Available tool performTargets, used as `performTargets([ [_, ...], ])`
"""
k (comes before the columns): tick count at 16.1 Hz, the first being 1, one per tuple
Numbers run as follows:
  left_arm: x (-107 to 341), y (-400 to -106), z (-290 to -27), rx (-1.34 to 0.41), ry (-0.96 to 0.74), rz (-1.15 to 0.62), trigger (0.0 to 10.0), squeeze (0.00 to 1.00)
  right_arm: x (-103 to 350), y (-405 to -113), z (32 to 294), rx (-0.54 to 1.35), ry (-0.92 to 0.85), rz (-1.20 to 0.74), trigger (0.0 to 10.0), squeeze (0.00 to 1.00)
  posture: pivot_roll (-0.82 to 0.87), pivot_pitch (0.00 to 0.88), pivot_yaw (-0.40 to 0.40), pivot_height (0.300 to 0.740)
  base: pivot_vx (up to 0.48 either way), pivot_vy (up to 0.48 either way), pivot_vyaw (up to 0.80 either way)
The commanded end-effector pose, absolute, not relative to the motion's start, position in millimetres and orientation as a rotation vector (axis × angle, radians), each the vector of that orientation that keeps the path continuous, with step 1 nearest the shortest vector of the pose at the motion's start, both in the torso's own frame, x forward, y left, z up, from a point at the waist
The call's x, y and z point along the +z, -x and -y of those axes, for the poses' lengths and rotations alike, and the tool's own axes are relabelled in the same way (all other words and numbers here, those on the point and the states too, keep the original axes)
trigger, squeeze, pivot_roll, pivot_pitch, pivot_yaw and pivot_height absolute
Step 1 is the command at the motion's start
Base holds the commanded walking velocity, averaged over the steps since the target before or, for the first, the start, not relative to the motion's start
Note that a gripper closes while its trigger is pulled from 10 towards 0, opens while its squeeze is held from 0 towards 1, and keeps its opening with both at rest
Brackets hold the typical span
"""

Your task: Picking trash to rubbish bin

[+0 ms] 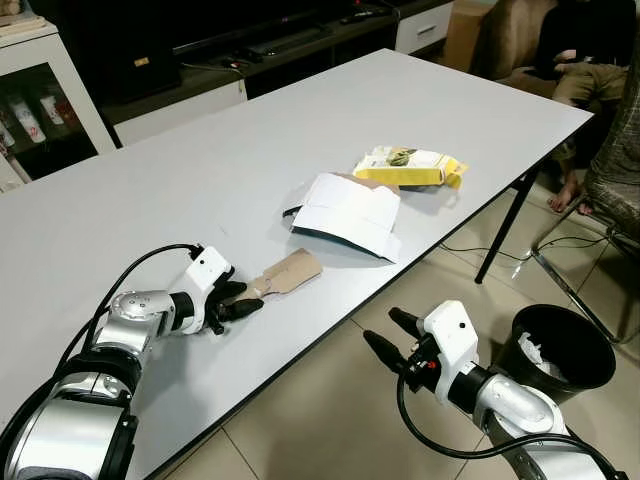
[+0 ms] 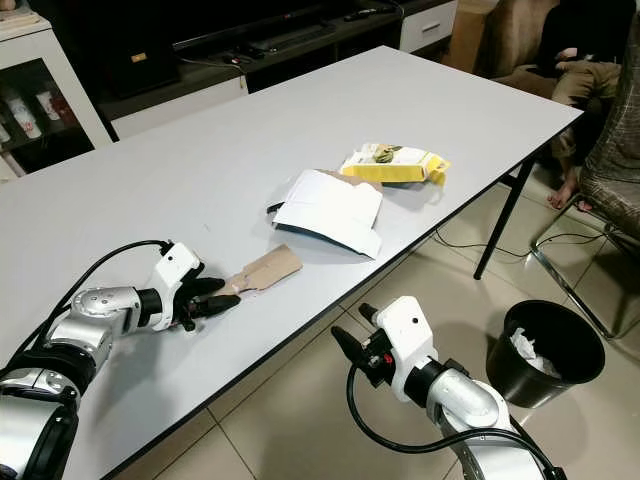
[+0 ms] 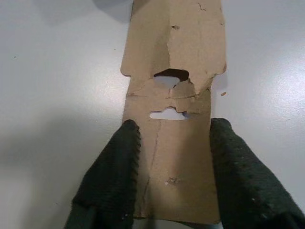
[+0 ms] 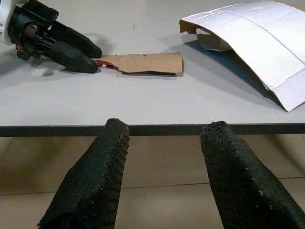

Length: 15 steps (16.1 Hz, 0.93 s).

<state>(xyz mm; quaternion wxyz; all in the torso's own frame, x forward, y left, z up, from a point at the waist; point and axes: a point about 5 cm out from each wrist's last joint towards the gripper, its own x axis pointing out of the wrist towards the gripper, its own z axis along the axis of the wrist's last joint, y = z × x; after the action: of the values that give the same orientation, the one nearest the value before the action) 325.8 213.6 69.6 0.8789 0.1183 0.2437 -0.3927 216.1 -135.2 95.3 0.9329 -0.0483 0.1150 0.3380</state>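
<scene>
1. head views: the left gripper [image 1: 238, 299] lies low on the white bench [image 1: 200, 170] with its jaws at the near end of the brown cardboard scrap [image 1: 292, 271]. further right on the bench lie a folded white carton [image 1: 350, 212] and a yellow packet [image 1: 410, 167]. the right gripper [image 1: 392, 337] hangs off the bench's near edge, above the tiled floor [image 1: 330, 420]. the black rubbish bin [image 1: 556, 352] stands on the floor at the far right, already holding some pale trash. a person's legs [image 1: 580, 90] are near the far right corner.

2. left wrist view: the jaws are spread about as wide as the cardboard scrap, 1 finger [image 3: 114, 176] along each long edge. they flank it closely, not yet clenched on it. judged risk: the scrap is thin and flat on the bench, so closing sideways could buckle it or let it slip out instead of lifting.

3. right wrist view: the right jaws are released and wide apart, holding nothing, aimed at the bench edge. judged risk: the bin is well away to the right, so a weakly pinched scrap could drop during the carry.
</scene>
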Motion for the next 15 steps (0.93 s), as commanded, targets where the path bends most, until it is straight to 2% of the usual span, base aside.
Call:
performTargets([
  [1,49,-311,-217,-0.839,-0.236,-0.643,0.0,0.00,97,-215,132,0.709,0.101,-0.229,10.0,0.00,-0.10,0.006,0.075,0.740,0.000,0.000,0.00],
  [9,51,-310,-220,-0.851,-0.202,-0.630,0.0,0.00,98,-217,131,0.706,0.103,-0.220,10.0,0.00,-0.10,0.000,0.082,0.740,0.000,0.000,0.00],
  [13,59,-297,-237,-0.885,-0.090,-0.524,0.0,0.00,102,-221,131,0.607,0.081,-0.148,10.0,0.00,-0.08,0.000,0.076,0.740,0.000,0.000,0.00],
  [15,72,-278,-252,-0.849,-0.050,-0.424,0.0,0.00,113,-239,126,0.541,0.076,-0.066,10.0,0.00,-0.06,0.000,0.052,0.740,0.000,0.000,0.00],
])
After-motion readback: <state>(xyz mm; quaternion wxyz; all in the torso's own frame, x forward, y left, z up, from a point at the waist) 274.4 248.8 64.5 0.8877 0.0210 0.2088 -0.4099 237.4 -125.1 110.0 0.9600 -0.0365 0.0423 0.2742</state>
